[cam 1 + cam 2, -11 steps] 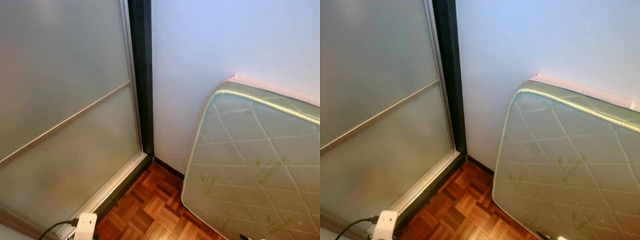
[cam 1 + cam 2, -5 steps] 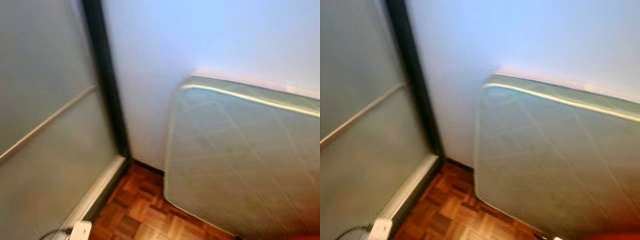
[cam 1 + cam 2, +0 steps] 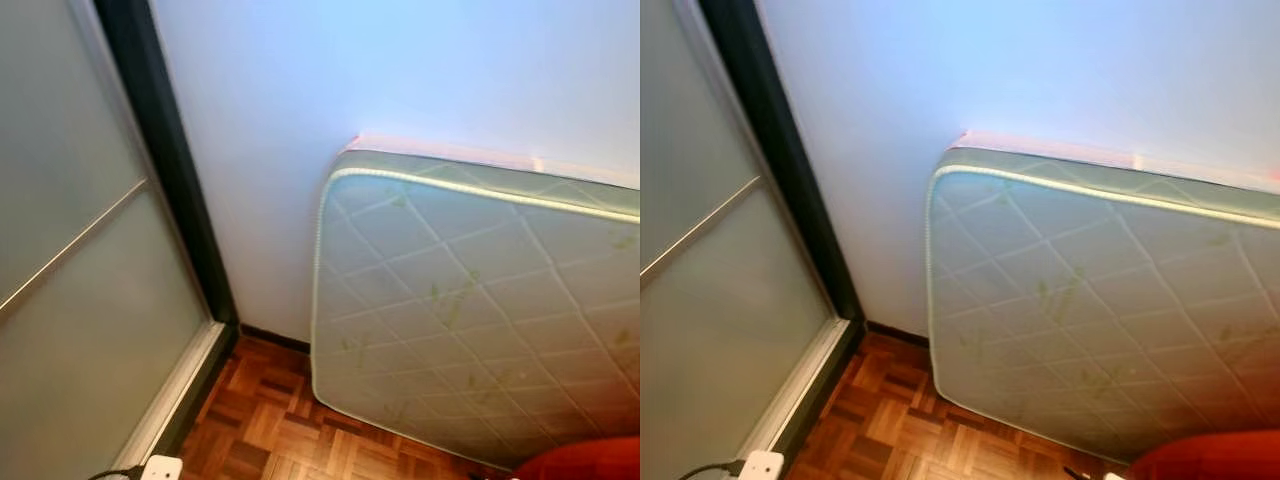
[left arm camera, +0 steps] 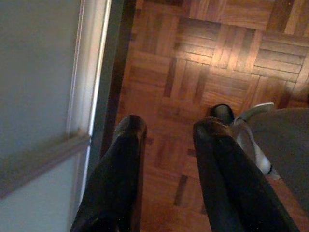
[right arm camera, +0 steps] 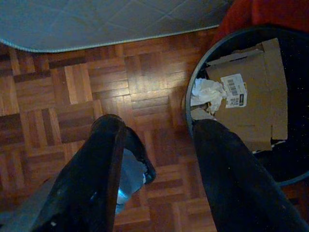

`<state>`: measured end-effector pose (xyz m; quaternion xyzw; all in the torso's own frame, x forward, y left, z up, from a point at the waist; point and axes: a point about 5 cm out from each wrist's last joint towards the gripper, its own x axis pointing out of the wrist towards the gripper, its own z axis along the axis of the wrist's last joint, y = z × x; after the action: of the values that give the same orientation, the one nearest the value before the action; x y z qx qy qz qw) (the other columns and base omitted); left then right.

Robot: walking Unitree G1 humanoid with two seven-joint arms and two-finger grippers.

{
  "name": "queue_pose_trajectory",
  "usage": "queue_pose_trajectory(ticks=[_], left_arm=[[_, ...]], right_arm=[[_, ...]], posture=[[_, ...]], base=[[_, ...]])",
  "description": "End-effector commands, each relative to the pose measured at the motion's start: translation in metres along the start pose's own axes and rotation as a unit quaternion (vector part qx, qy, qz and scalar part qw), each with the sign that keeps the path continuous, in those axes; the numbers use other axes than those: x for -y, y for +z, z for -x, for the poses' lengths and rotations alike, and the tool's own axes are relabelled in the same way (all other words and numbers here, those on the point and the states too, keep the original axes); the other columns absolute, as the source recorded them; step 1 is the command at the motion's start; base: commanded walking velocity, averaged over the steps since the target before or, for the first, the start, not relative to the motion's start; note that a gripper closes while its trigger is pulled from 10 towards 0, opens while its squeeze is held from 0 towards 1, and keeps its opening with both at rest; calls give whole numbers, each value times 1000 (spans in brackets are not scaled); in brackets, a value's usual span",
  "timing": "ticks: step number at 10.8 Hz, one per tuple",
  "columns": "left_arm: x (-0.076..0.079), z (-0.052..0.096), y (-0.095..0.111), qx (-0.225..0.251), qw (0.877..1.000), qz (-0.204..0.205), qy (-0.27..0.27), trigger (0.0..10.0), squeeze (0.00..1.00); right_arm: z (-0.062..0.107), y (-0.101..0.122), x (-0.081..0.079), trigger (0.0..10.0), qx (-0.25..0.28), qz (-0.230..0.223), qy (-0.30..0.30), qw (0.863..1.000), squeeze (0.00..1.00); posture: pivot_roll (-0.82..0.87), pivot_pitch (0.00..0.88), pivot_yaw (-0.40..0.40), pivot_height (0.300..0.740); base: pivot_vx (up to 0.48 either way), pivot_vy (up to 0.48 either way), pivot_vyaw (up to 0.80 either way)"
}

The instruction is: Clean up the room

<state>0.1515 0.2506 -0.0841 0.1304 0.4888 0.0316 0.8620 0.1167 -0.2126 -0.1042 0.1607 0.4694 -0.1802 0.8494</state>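
A quilted mattress (image 3: 470,320) with a green leaf print leans against the pale wall (image 3: 400,70), taking up the eye views from 2 to 5 o'clock. A frosted glass door (image 3: 70,300) with a dark frame (image 3: 170,190) stands from 8 to 11 o'clock. Parquet floor (image 3: 270,440) shows at 6 o'clock, with a white part of the left arm and its cable at 7 o'clock, beside the door track. A red shape (image 3: 580,462) edges in at 5 o'clock, just below the mattress.

The left gripper (image 4: 166,128) hangs over the parquet beside the door track, its 2 fingers parted with nothing between them.

The right gripper (image 5: 154,128) hovers over the floor, its 2 fingers also spread and empty. Just beyond its fingertips sits a round black bin (image 5: 193,96) holding flattened cardboard (image 5: 251,92) with a barcode label and a crumpled white tissue (image 5: 207,92). The mattress edge lies farther off, and red fabric touches the bin's far rim.
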Motion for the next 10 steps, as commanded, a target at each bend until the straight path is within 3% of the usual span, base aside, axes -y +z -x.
queue_pose_trajectory(ticks=[1,4,10], left_arm=[[1,0,-1,-5,1000,-30,3,10000,0],[10,-2,6,1,1000,-17,-4,10000,0],[7,-2,9,11,1000,2,-2,10000,0]], right_arm=[[0,-1,2,10000,-5,1,1,1000,0],[0,0,4,10000,-3,2,-6,1000,0],[-1,8,9,10000,-1,40,2,999,0]], posture=[[230,40,-12,740],[232,39,-14,740],[247,2,-45,740]], base=[[0,-480,-781],[0,-82,-781],[0,0,-781]])
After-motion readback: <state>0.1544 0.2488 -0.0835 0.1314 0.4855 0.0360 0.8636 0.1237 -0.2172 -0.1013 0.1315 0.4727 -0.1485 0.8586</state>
